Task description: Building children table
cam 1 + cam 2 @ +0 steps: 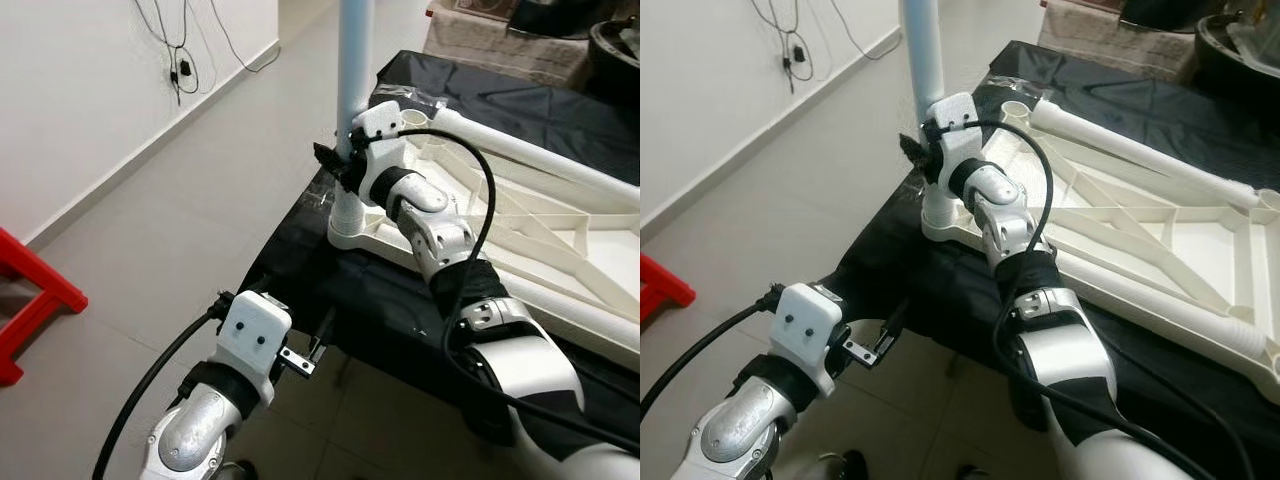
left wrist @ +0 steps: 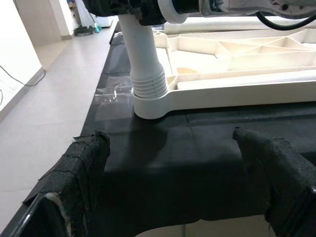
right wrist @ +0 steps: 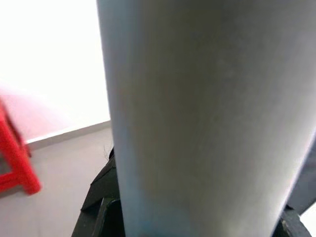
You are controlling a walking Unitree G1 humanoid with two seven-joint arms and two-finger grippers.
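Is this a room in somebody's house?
Probably a home: tiled floor, white wall with dangling cables, and a red stool. A white children's table lies upside down.

The leg (image 1: 354, 60) is running off the top edge of both eye views, so its upper end is cut off. The right gripper (image 1: 335, 165) is only partly hiding behind its own wrist. The tabletop (image 1: 560, 240) is running off the right edge.

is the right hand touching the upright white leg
Touching. In the left eye view the right hand is clamped around the upright white leg, just above the tabletop corner socket.
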